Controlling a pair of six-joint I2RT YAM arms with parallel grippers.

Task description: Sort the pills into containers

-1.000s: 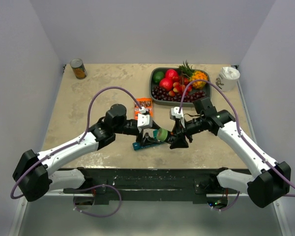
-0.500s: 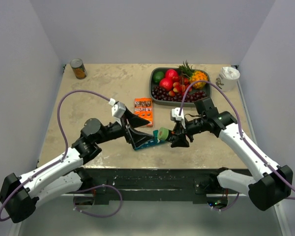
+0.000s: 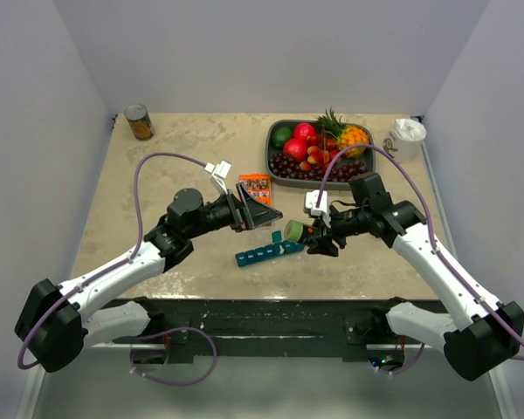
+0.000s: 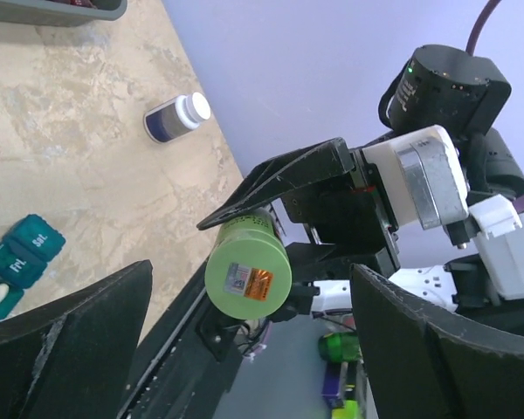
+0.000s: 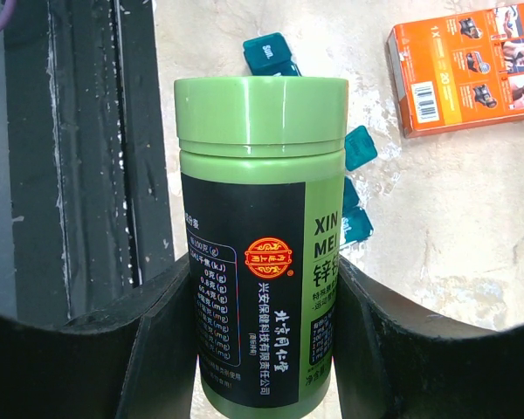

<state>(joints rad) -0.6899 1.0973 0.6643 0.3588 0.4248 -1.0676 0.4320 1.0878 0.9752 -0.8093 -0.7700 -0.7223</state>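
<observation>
The teal-blue pill organiser [image 3: 269,252] lies flat near the table's front edge, with one lid raised; part of it shows in the left wrist view [image 4: 17,262] and the right wrist view [image 5: 271,52]. My right gripper [image 3: 307,236] is shut on a green bottle [image 3: 293,231] and holds it on its side, lid pointing left, just above the organiser's right end. In the right wrist view the bottle [image 5: 262,262] fills the gap between my fingers [image 5: 170,349]. My left gripper [image 3: 260,214] is open and empty, raised above the organiser, facing the bottle's lid [image 4: 247,271]. White pills show in the organiser's open compartment.
An orange box [image 3: 255,188] lies just behind the left gripper. A grey fruit tray [image 3: 272,157] stands at the back right, a white cup [image 3: 406,138] in the right corner and a can [image 3: 139,122] at the back left. A small white-capped bottle [image 4: 176,118] stands on the table.
My left gripper has swung back and then up towards the orange box, and now faces the bottle. My right gripper with the bottle has shifted slightly back.
</observation>
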